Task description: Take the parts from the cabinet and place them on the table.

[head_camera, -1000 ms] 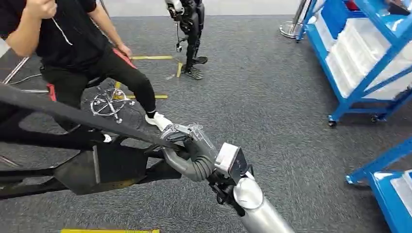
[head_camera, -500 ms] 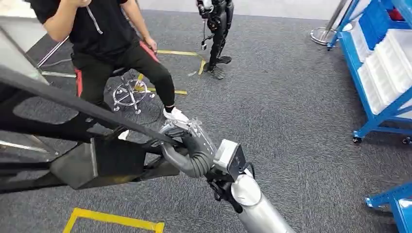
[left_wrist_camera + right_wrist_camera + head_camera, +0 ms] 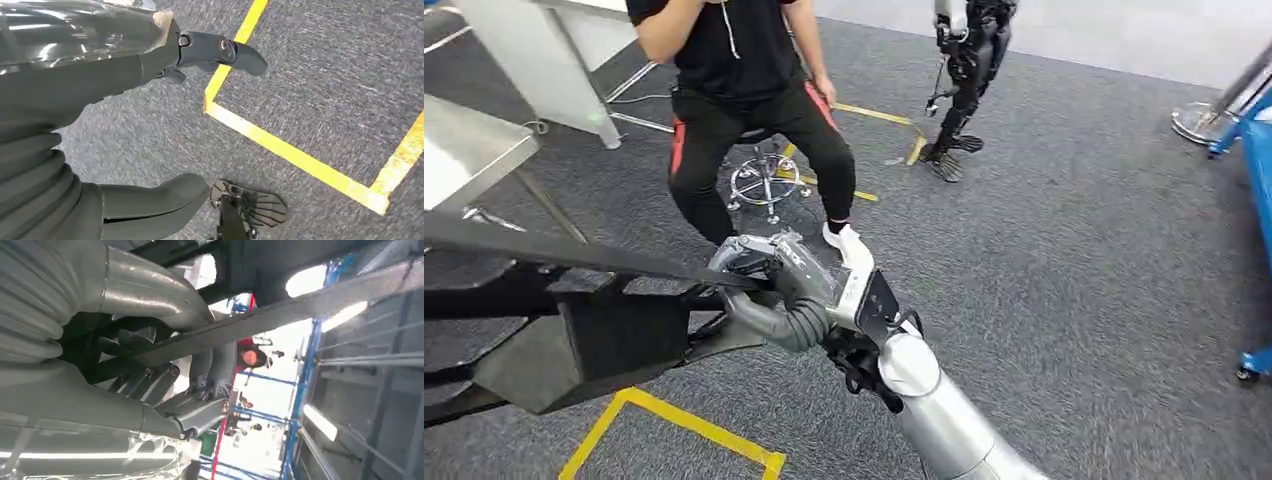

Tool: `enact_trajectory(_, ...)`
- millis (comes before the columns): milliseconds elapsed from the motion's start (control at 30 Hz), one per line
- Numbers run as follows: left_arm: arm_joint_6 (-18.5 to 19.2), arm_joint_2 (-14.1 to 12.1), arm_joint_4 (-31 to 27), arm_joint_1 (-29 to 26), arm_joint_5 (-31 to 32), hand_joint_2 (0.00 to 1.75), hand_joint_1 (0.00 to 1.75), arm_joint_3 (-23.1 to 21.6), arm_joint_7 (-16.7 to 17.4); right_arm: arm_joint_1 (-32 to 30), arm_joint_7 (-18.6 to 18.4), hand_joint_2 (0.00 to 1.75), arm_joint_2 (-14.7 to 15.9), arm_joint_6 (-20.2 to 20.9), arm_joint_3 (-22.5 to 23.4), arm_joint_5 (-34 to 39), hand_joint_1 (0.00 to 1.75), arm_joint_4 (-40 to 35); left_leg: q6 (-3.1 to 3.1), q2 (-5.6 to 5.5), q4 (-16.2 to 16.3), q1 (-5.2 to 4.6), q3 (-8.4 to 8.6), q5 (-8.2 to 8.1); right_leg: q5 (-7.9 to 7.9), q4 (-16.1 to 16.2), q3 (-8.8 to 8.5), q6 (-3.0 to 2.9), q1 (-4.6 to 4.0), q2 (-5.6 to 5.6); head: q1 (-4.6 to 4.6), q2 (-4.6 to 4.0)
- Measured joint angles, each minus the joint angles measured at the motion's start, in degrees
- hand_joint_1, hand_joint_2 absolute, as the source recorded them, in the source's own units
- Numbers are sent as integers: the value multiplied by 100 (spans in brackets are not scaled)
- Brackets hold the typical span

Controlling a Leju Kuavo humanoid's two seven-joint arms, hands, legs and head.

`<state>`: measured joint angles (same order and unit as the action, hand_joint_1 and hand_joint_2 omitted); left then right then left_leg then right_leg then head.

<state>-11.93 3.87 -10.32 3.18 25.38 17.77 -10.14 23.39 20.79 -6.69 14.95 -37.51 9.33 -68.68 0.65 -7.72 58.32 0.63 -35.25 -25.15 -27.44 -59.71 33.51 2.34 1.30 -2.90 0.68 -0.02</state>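
My right hand (image 3: 782, 292) grips a large dark part (image 3: 594, 345), a flat black body with a long thin bar running off to the left. It hangs in the air over the grey carpet. In the right wrist view my right hand (image 3: 125, 405) has its fingers wrapped round the part's grey bar (image 3: 300, 302). My left hand (image 3: 90, 125) hangs over the carpet with thumb and fingers apart and nothing between them.
A metal table (image 3: 469, 150) stands at the left, with a white table (image 3: 554, 70) behind it. A person (image 3: 734, 70) sits on a stool (image 3: 764, 180) ahead. Another robot (image 3: 964, 70) stands further back. A blue rack (image 3: 1259, 150) is at the right edge. Yellow tape (image 3: 674, 425) marks the floor.
The whole view has swung to the left: the person and the other robot have shifted right, the blue racks have slid out, tables have come in. My right hand still holds the part.
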Motion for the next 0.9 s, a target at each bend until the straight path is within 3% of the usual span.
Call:
enact_trajectory(67, 2, -2, 0, -50, 4, 175, 0, 4, -15, 39, 0, 175, -44, 0, -20, 0, 175, 37, -43, -79, -25, 27, -23, 25, 20, 5, 3, -68, -7, 86, 0, 0)
enact_trajectory(100, 9, -20, 2, -56, 11, 175, 0, 7, -24, 62, 0, 175, -72, 0, -31, 2, 175, 44, -59, -22, 7, 41, -33, -11, 36, 27, -18, -111, 79, 156, 4, 0)
enact_trajectory(133, 9, 2, 2, -49, 11, 175, 0, 9, -35, 77, 2, 175, -81, 0, -31, 7, 175, 55, -81, 322, 161, -5, -118, -100, 15, 39, -40, -159, 56, 206, -24, 0)
enact_trajectory(167, 9, -2, 2, -22, 15, 175, 0, 11, -44, 88, 9, 175, -88, 0, -31, 15, 175, 63, -108, 561, 491, 0, -282, -271, 6, 39, -52, -203, 36, 273, -46, 0)
enact_trajectory(200, 9, -15, 2, -4, 18, 175, 0, 17, -48, 87, 11, 175, -88, 0, -31, 20, 175, 76, -125, 686, 958, 12, -514, -475, -8, 37, -56, -224, 19, 346, -42, 0)
enact_trajectory(233, 9, -13, 2, -2, 17, 175, 0, 20, -50, 82, 11, 175, -88, 0, -31, 20, 175, 96, -139, 740, 1462, 17, -786, -652, -23, 37, -57, -244, 1, 434, -42, 0)
enact_trajectory(267, 9, -7, 2, -11, 17, 175, 0, 22, -52, 83, 11, 175, -85, 0, -33, 15, 175, 122, -149, 755, 1768, 21, -969, -710, -33, 36, -57, -256, -8, 511, -46, 0)
enact_trajectory(300, 9, -4, 2, -25, 17, 175, 0, 26, -52, 83, 9, 175, -85, 0, -37, 15, 175, 136, -146, 757, 1777, 26, -1003, -638, -42, 35, -64, -263, -11, 572, -44, 0)
enact_trajectory(333, 9, -4, 2, -28, 17, 175, 0, 33, -52, 84, 11, 175, -88, 0, -50, 13, 175, 147, -138, 763, 1520, 30, -902, -444, -64, 35, -77, -262, -12, 641, -44, 0)
enact_trajectory(367, 9, -7, 2, -27, 17, 175, 0, 33, -52, 85, 11, 175, -90, 0, -57, 13, 175, 147, -119, 796, 1076, 29, -681, -194, -79, 36, -100, -254, -13, 702, -44, 0)
enact_trajectory(400, 9, -15, 2, -25, 17, 175, 0, 35, -57, 88, 11, 175, -94, 0, -59, 15, 175, 147, -86, 920, 497, 22, -375, 70, -107, 38, -135, -235, -13, 768, -44, 0)
enact_trajectory(433, 7, -17, 0, -17, 18, 175, 0, 35, -63, 90, 11, 175, -103, -2, -61, 15, 175, 147, -65, 1270, 90, -23, -158, 108, -129, 42, -168, -211, -40, 817, -42, 0)
enact_trajectory(467, 7, -22, 0, 7, 20, 175, 0, 35, -68, 92, 18, 175, -103, -7, -59, 17, 175, 149, -30, 1394, 51, -114, -121, 49, -152, 37, -166, -172, -114, 869, -44, 0)
enact_trajectory(600, 2, -22, 0, 3, 28, 175, 0, 37, -74, 89, 20, 175, -109, -13, -74, 20, 175, 157, 71, 1047, 2, -117, -113, 72, -205, 81, -250, -67, -124, 1115, -42, 0)
enact_trajectory(633, 2, -13, 0, -14, 28, 175, 0, 39, -74, 97, 22, 175, -105, -18, -77, 20, 175, 162, 101, 985, -32, -70, -69, 100, -260, -34, -195, -51, -99, 796, -35, 0)
enact_trajectory(667, 2, -13, 0, 1, 28, 175, 0, 39, -74, 105, 37, 175, -98, -17, -85, 26, 175, 162, 142, 912, -40, -53, -64, 110, -379, -317, -44, -75, -92, 515, -39, 0)
enact_trajectory(700, 0, -22, 0, 26, 28, 175, 0, 39, -74, 94, 37, 175, -77, -20, -87, 26, 175, 168, 170, 827, -40, -47, -68, 111, -555, -776, 195, -113, -86, 385, -20, 0)
enact_trajectory(733, 2, -22, 0, 37, 31, 175, 0, 42, -74, 77, 37, 175, -46, -22, -87, 24, 175, 179, 178, 722, -40, -45, -71, 106, -717, -1261, 457, -134, -69, 344, -22, 0)
enact_trajectory(767, 4, -20, 0, 34, 35, 175, 0, 41, -72, 59, 37, 175, -20, -22, -92, 22, 175, 190, 182, 627, -39, -45, -70, 104, -810, -1644, 685, -127, -67, 325, -20, 0)
enact_trajectory(800, 7, -17, 0, 22, 35, 175, 0, 41, -72, 43, 37, 175, -5, -22, -96, 20, 175, 197, 181, 518, -37, -45, -67, 104, -791, -1797, 823, -87, -68, 314, -22, 0)
enact_trajectory(833, 9, -13, 0, 11, 35, 175, 0, 41, -72, 43, 37, 175, 2, -22, -98, 22, 175, 203, 180, 420, -34, -44, -63, 104, -654, -1623, 795, -25, -64, 310, -22, 0)
enact_trajectory(900, 13, -11, 0, 4, 35, 175, 0, 41, -70, 46, 37, 175, 2, -22, -105, 22, 175, 203, 158, 228, -23, -27, -43, 98, -202, -682, 407, 103, -35, 239, -22, 0)
